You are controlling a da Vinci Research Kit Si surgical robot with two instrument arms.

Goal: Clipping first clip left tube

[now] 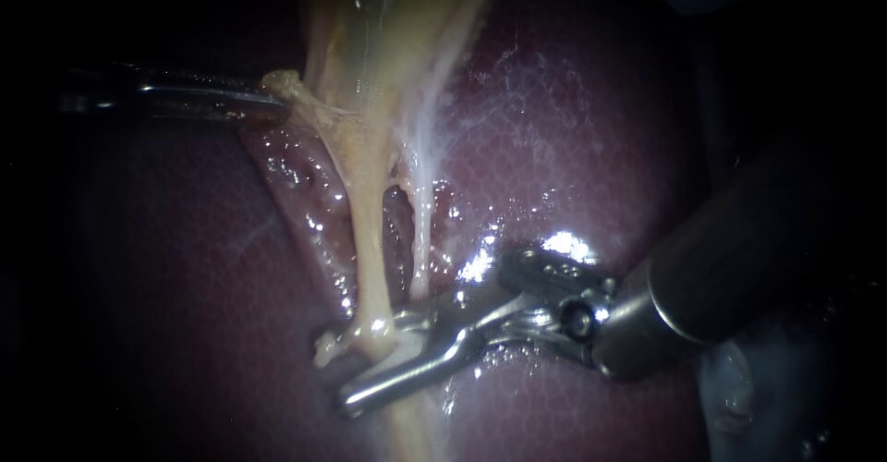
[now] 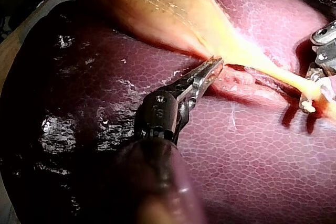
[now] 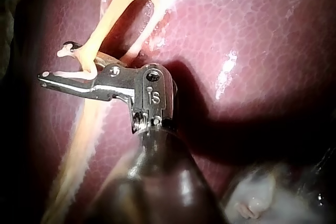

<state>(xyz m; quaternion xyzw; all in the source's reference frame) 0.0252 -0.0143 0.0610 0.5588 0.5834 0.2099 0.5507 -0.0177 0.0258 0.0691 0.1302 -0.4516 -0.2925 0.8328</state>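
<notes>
Right jaws: my right instrument (image 1: pixel 362 362) gapes wide astride the left tube (image 1: pixel 368 240), lower centre of the endoscope frame.
Left jaws: my left instrument (image 1: pixel 273 92) is clamped on the gallbladder (image 1: pixel 388 28) edge, upper left.
Left tube: it runs down from the gallbladder across the liver (image 1: pixel 573 148).

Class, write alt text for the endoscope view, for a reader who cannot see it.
The right tool has open jaws astride the pale left tube, over the dark red liver. The left tool, jaws shut on tissue at the edge of the yellowish gallbladder, holds it sideways; a thinner right tube lies beside the left one.
</notes>
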